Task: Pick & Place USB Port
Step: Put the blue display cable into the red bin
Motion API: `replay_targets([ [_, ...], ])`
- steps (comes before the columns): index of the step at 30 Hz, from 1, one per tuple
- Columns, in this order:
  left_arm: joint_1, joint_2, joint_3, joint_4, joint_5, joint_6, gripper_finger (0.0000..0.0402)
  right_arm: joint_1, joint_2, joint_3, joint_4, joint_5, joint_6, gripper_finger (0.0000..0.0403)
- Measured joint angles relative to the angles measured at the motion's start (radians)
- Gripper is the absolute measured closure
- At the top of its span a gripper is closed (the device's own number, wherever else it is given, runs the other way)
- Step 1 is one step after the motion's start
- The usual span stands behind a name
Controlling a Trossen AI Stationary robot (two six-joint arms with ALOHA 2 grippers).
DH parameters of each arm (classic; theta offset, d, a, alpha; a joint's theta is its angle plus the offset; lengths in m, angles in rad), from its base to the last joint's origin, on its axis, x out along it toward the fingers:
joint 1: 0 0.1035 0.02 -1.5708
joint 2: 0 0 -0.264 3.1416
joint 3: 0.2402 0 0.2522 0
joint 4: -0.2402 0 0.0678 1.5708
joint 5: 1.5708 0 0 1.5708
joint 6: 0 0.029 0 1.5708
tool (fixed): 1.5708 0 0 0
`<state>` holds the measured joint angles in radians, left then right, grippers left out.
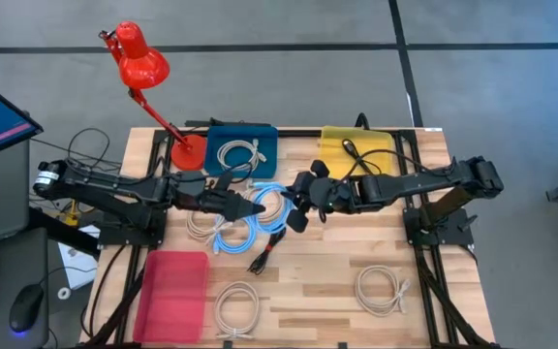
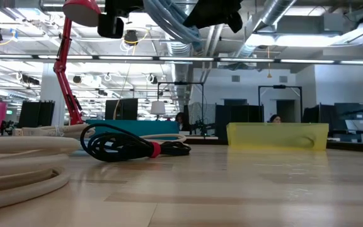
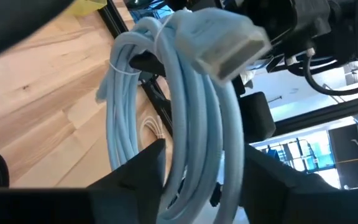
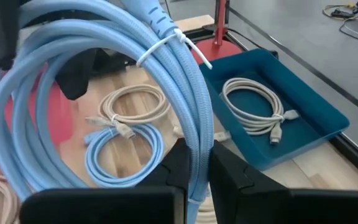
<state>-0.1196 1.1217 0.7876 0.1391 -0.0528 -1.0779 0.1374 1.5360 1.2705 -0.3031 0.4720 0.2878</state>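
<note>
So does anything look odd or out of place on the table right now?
Yes: the right gripper grips, and the left is closing on, the same light blue cable coil, lifted off the table between them. Nothing looks spilled or damaged.

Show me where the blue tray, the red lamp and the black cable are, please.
blue tray [image 4: 319,118]: right wrist view, on its far rim.
red lamp [image 1: 141,60]: high view, on its shade.
black cable [image 2: 115,146]: low view, on its coiled loops.

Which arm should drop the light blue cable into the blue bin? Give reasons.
Left, probably: right gripper clamps the light blue cable and left gripper is still closing on it, but the blue bin sits nearer the left.
</note>
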Motion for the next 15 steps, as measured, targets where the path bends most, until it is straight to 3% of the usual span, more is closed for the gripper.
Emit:
replay_targets([
  [11, 0.000, 0.000, 0.000, 0.004, -0.002, 0.046, 0.0357, -0.009, 0.000, 0.000, 0.001, -0.003, -0.001, 0.0377],
  [15, 0.000, 0.000, 0.000, 0.001, -0.001, 0.060, 0.0366, -0.009, 0.000, 0.000, -0.002, -0.014, -0.003, 0.0372],
])
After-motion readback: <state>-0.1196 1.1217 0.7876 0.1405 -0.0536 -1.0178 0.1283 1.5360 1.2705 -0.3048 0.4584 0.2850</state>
